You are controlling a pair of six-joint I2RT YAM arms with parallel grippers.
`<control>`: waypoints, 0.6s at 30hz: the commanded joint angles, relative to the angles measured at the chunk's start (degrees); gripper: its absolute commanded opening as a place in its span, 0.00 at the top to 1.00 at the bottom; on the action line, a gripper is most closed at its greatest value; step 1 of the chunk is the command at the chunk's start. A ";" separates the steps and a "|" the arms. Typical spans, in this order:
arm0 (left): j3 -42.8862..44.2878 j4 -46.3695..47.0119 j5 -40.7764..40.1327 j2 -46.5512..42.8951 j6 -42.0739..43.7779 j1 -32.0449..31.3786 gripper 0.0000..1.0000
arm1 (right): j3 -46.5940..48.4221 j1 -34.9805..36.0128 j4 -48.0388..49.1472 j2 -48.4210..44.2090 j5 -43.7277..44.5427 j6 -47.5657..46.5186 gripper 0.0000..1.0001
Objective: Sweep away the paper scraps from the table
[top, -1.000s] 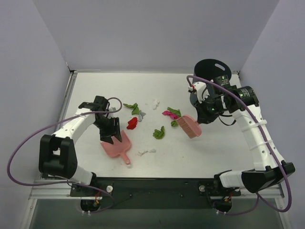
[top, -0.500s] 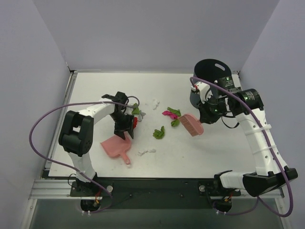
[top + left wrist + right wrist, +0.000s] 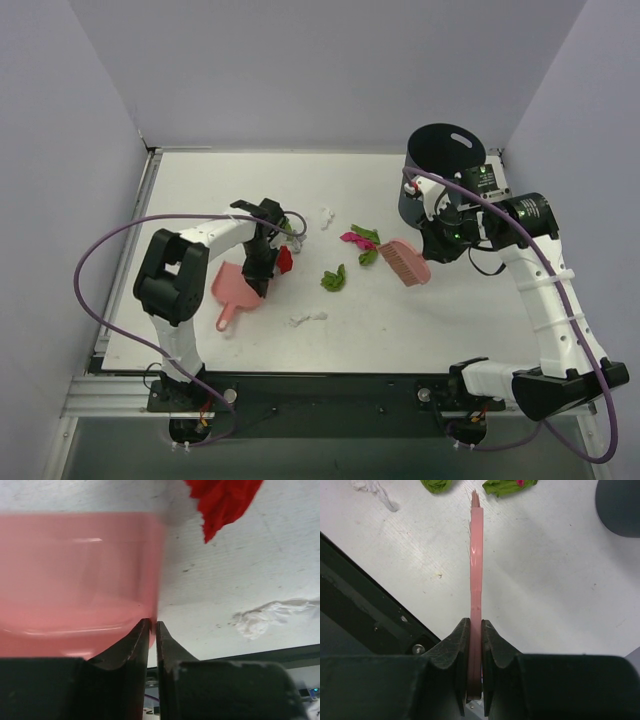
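Observation:
Paper scraps lie mid-table: a red one (image 3: 284,260) (image 3: 225,500), a green one (image 3: 333,279), a white one (image 3: 307,318) (image 3: 270,617), a magenta-green pair (image 3: 358,238) and a white bit (image 3: 326,215). My left gripper (image 3: 262,266) (image 3: 153,624) is shut on the side wall of the pink dustpan (image 3: 235,285) (image 3: 75,580), just left of the red scrap. Right of the scraps, my right gripper (image 3: 440,240) (image 3: 476,622) is shut on the handle of the pink brush (image 3: 404,262) (image 3: 476,555), bristles pointing toward the green scraps (image 3: 507,485).
A black bin (image 3: 440,160) (image 3: 620,505) stands at the table's back right, behind the right arm. A green and grey scrap (image 3: 290,230) lies by the left arm's cable. The table's (image 3: 200,190) metal front edge runs below the white scrap.
The left gripper came down on the dustpan's side wall and closed. The dustpan turned and shifted left, its handle now pointing down-left. The right arm with the brush drifted slightly right.

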 commanded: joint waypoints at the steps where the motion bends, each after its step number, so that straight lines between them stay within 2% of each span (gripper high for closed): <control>1: -0.49 -2.45 -4.26 -2.31 6.29 0.42 0.87 | -0.77 -0.47 0.14 -1.65 0.44 -1.02 1.00; 4: 1.61 -3.41 -7.51 -1.97 11.12 0.42 0.91 | -0.60 -0.47 0.14 -1.65 0.35 -1.19 1.00; 6: 2.76 -6.31 -9.36 -1.44 14.11 0.59 1.00 | -0.60 -0.47 0.14 -1.65 0.09 -1.37 1.00; 11: -2.76 -8.08 -9.28 -4.85 25.77 0.95 1.00 | -0.68 -0.39 0.14 -1.74 0.79 -2.86 1.00; 18: -12.97 -1.06 -7.96 -17.06 41.71 -0.37 1.00 | -0.15 -0.39 -0.13 -1.39 2.99 -3.39 1.00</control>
